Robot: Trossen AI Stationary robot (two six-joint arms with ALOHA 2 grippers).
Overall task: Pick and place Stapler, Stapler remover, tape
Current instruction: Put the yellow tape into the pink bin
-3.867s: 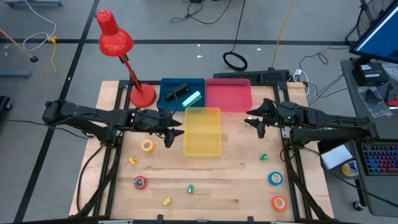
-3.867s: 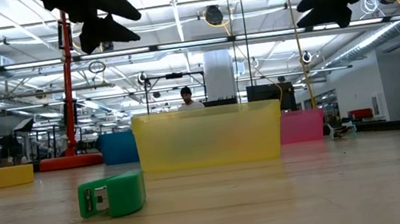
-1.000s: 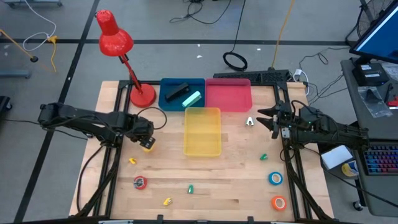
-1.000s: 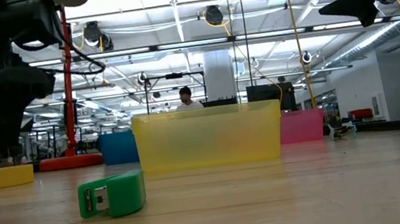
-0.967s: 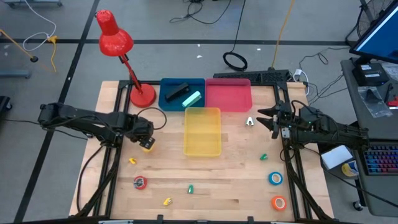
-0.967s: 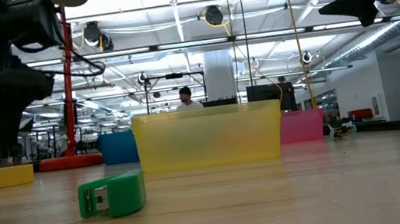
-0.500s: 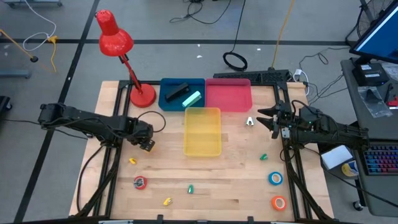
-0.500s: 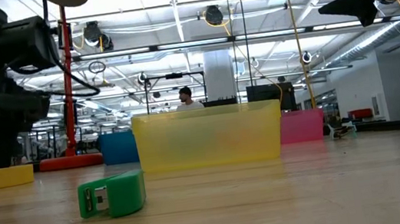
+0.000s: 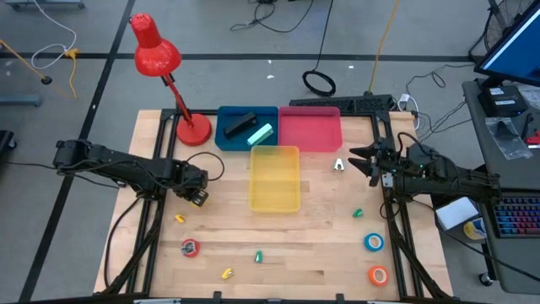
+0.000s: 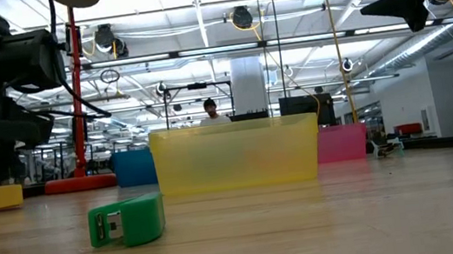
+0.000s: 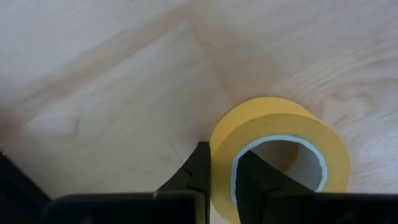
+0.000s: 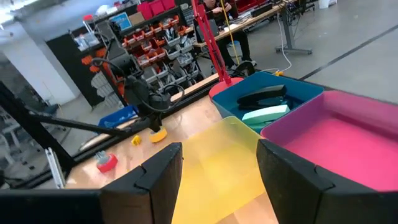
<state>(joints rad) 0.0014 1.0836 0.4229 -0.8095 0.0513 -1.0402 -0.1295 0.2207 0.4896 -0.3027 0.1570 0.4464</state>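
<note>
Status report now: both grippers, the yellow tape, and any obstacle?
Left gripper shut on yellow tape, one finger inside ring. Right gripper open, empty, beside pink bin. Nothing in the way to yellow bin.

Yellow bin (image 12: 214, 162) between open pincer (image 12: 219, 163) fingers

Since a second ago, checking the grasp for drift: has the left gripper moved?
Yes. The left gripper, gripping the yellow tape, has drifted slightly away from the yellow bin.

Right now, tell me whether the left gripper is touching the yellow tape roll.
Touching. The left wrist view shows the left gripper pinching the wall of the yellow tape roll, one finger inside the ring.
</note>
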